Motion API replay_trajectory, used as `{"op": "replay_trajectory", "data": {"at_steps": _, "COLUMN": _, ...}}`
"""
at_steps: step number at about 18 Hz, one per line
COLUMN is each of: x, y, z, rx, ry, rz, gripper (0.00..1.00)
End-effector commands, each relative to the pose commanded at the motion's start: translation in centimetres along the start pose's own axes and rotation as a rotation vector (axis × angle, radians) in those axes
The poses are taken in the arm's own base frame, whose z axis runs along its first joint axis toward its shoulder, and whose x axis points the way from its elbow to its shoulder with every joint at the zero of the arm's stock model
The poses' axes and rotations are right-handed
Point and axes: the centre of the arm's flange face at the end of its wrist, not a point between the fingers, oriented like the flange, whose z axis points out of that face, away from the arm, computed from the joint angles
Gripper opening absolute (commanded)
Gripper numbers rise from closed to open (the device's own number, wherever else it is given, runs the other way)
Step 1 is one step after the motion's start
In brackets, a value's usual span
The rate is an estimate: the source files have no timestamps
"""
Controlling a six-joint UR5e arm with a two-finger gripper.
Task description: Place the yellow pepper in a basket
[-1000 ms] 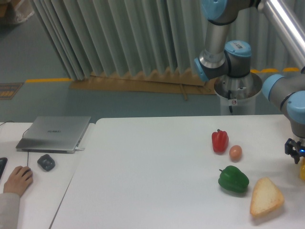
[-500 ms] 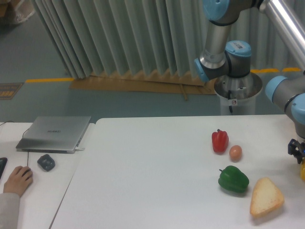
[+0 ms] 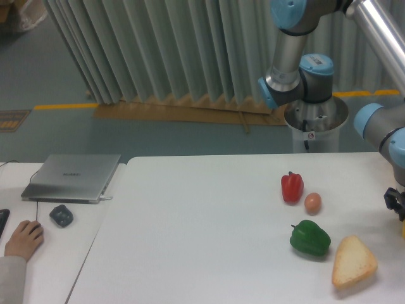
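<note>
At the right edge of the frame, only the dark body of my gripper (image 3: 397, 206) shows, above the table. A thin sliver of the yellow pepper (image 3: 403, 228) shows directly beneath it and is mostly cut off by the frame edge. The gripper has begun to close, though the fingertips are hidden. The basket is out of view.
On the white table (image 3: 202, 240) lie a red pepper (image 3: 292, 187), an egg (image 3: 312, 202), a green pepper (image 3: 310, 238) and a tan wedge of bread (image 3: 353, 261). At the left are a laptop (image 3: 73, 177), a dark mouse (image 3: 61, 215) and a person's hand (image 3: 22, 237).
The gripper has moved right toward the frame edge, just above the yellow pepper. Less of both shows now.
</note>
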Motion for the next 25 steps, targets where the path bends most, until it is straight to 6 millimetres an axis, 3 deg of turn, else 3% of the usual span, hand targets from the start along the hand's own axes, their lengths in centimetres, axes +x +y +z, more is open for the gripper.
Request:
{"op": "replay_trajectory", "data": {"at_steps": 6, "x": 1.1, "y": -0.3, "z": -2.5, "rx": -0.004, "ry": 0.014, "rz": 0.027, "gripper": 0.52}}
{"op": "replay_trajectory", "data": {"at_steps": 11, "x": 5.4, "y": 0.5, "z": -9.1, "rx": 0.075, "ry": 0.090, "rz": 0.211, "gripper": 0.51}}
{"op": "replay_trajectory", "data": {"at_steps": 15, "x": 1.8, "y": 6.4, "z": -9.3, "rx": 0.120, "ry": 0.104, "rz": 0.434, "gripper": 0.51}}
{"op": "replay_trajectory", "data": {"at_steps": 25, "x": -3.8, "y": 12.5, "z": -8.8, "rx": 0.129, "ry": 0.073, "rz": 0.610, "gripper": 0.51}}
